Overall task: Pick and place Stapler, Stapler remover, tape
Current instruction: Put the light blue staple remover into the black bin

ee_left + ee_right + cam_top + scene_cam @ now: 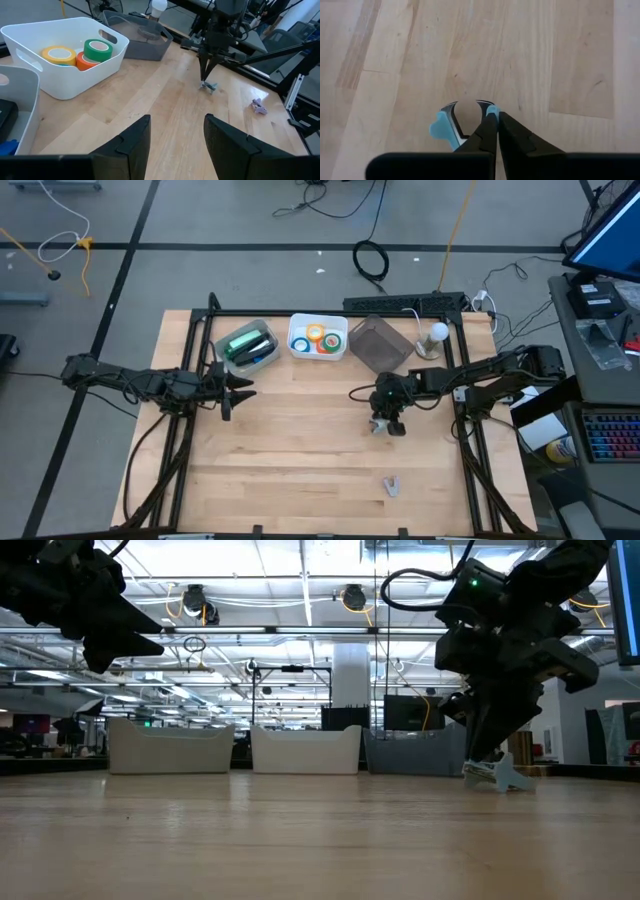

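A small light-blue stapler remover [451, 128] lies on the wooden table right of centre, also seen in the high view [381, 426] and the low view [502, 776]. My right gripper [495, 125] comes down on it, shut at its edge. My left gripper [177, 120] hovers open above the table's left part [238, 392], touching nothing. The tape rolls [85, 52], orange, yellow, green and blue, lie in the white middle bin [318, 340]. Green and blue staplers [248, 345] lie in the left bin. My right gripper pinches the stapler remover by one blue wing [491, 110] at the free ends of its fingers [488, 745]. The fingers come from above, pointing down. The remover rests on the table [505, 783], slightly tilted.
A second, greyish-purple stapler remover [392, 485] lies near the table's near right edge, also in the left wrist view [259, 106]. A dark grey bin [380, 343] stands right of the white one. A bulb-like lamp [438, 333] stands at the far right corner.
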`<state>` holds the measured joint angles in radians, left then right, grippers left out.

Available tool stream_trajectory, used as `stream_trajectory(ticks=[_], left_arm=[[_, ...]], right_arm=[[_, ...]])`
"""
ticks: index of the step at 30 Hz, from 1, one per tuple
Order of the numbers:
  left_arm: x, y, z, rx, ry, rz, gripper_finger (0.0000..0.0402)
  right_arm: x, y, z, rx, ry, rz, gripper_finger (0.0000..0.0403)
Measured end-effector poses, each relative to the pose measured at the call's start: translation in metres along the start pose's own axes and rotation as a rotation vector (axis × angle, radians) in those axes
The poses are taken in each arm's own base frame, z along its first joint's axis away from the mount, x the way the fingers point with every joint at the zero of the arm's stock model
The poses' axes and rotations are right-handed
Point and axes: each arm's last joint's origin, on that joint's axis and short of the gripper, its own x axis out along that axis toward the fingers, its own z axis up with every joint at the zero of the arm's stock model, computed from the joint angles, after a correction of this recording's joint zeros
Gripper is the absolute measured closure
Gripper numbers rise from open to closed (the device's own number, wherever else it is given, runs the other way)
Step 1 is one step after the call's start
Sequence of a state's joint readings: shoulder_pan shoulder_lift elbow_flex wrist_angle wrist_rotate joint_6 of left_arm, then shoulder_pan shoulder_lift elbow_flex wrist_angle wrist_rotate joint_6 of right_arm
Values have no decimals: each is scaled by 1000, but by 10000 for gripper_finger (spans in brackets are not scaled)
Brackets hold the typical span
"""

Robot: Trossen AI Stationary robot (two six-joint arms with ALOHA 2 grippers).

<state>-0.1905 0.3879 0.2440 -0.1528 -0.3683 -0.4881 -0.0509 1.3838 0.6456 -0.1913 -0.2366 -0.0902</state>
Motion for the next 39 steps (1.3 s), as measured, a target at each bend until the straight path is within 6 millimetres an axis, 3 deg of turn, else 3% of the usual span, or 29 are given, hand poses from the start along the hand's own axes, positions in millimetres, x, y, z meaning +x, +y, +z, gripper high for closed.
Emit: stream_trajectory(ticks=[8,19,32,39], left_arm=[[0,0,0,0,-1,0,220],[0,0,0,7,0,0,220],[0,0,0,14,0,0,220],[0,0,0,14,0,0,220]], right_arm=[[-2,-1,4,45,-8,-29,402],[-25,-11,44,12,-96,-60,403],[-69,-57,84,99,-282,-195,403],[-99,-89,93,180,-361,-321,403]])
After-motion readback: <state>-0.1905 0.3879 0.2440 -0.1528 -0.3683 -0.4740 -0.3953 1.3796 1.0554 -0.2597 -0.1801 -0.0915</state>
